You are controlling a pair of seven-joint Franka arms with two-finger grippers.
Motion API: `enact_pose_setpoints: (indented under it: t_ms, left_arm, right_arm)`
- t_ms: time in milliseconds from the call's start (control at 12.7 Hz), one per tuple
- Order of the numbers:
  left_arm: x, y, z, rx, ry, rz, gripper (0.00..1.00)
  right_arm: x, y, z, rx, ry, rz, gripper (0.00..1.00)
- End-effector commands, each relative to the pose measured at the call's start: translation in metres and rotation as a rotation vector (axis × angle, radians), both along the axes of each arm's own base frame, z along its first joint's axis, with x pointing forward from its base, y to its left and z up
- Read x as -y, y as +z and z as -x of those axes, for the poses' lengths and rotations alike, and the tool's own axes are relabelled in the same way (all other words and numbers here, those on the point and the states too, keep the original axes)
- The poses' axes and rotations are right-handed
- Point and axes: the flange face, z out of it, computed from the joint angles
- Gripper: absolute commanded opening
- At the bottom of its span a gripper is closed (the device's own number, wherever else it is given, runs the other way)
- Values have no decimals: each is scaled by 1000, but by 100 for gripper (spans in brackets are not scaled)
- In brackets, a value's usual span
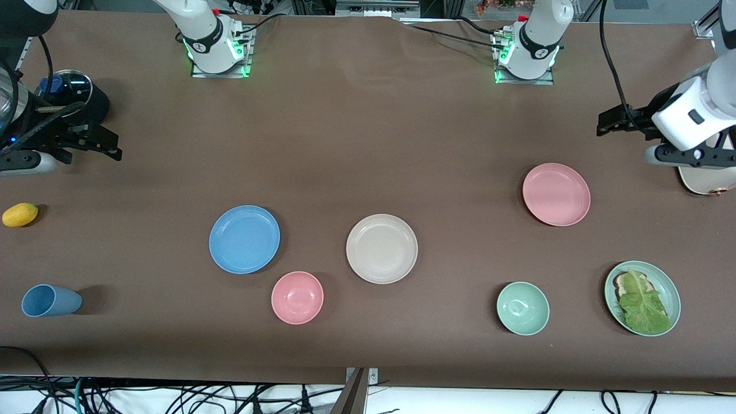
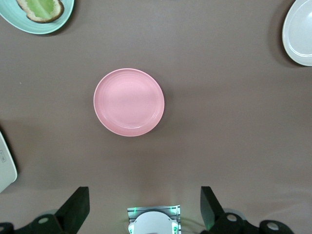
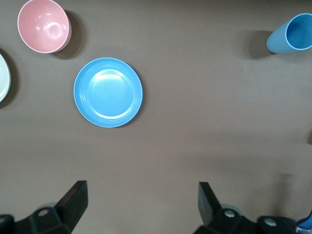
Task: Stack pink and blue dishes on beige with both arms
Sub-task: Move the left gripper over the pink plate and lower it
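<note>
The light blue plate (image 1: 244, 239) (image 3: 107, 92) lies toward the right arm's end of the table. Beside it, mid-table, lies the beige speckled plate (image 1: 382, 248) (image 2: 300, 31), bare. The pink plate (image 1: 556, 194) (image 2: 128, 102) lies toward the left arm's end, farther from the front camera. My left gripper (image 1: 610, 122) (image 2: 145, 195) hangs open and high over the left arm's end of the table, with the pink plate below and apart from it. At the table's other end my right gripper (image 1: 109, 148) (image 3: 142, 187) hangs open over bare table, apart from the blue plate. Neither holds anything.
A small pink bowl (image 1: 297, 297) (image 3: 43, 25) sits between the blue and beige plates, nearer the camera. A pale green bowl (image 1: 522, 308) and a green plate (image 1: 666, 286) with toast and lettuce lie near the front. A blue cup (image 1: 49, 301) on its side and a yellow fruit (image 1: 20, 214) lie at the right arm's end.
</note>
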Motion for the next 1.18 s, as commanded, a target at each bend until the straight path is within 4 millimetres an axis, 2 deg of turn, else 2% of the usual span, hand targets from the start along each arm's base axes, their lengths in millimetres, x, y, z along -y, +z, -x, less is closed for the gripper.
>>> enact_pose_setpoints:
  t_ms: [0,158,237,315,394,552,867,1025,1104]
  left_arm:
    - [0,-25,-25,17,9,26,100]
    - [-1,-54,-39,-9,-1,24,100]
    - [-6,-61,-41,-20,7,28,100]
    - [-13,-86,-49,-65,23,27,100]
    - [-16,-93,-51,-71,24,25,100]
    - [-27,-125,-60,-111,44,32,100]
    - [-56,-174,-76,-103,26,117,100]
    - [-67,-184,-75,-114,28,141,100]
    - [-76,-196,-75,-116,7,153,100]
  right_arm:
    - [0,5,-1,9,-13,-12,100]
    - [0,5,-1,9,-13,-12,100]
    - [0,5,-1,9,-13,-12,100]
    - [0,4,-1,7,-13,-12,100]
    - [0,5,-1,9,-13,-12,100]
    - [0,5,-1,9,-13,-12,100]
    - [0,5,-1,9,-13,-12,100]
    - [0,5,-1,9,-13,-12,100]
    - [1,5,-1,9,-14,-12,100]
